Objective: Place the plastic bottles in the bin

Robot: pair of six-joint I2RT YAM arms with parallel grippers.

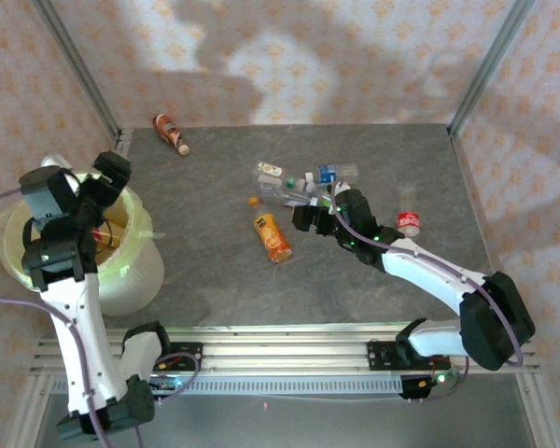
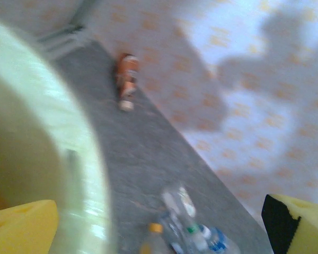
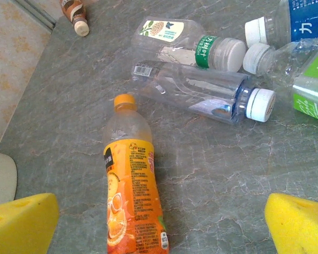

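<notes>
Orange bottle (image 3: 131, 206) ahead of right fingers (image 3: 21, 225)

Tabletop (image 3: 212, 174) — grey stone-look sheet, matt, finely veined.
Orange-labelled bottle (image 3: 131, 196) — clear plastic, glossy printed film sleeve, smooth orange cap.
Blue-ringed bottle (image 3: 201, 91): clear glossy plastic, ribbed white cap.
Bin (image 1: 131, 275): smooth pale yellow-green plastic; translucent film liner (image 1: 146, 224).
Right gripper (image 3: 159, 233) pads (image 3: 21, 225): matt yellow foam.
Base rail (image 1: 289, 341): ribbed bare metal.

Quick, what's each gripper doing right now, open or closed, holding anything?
Left gripper: open, empty, by the bin.
Right gripper: open, empty, near the orange bottle.
</notes>
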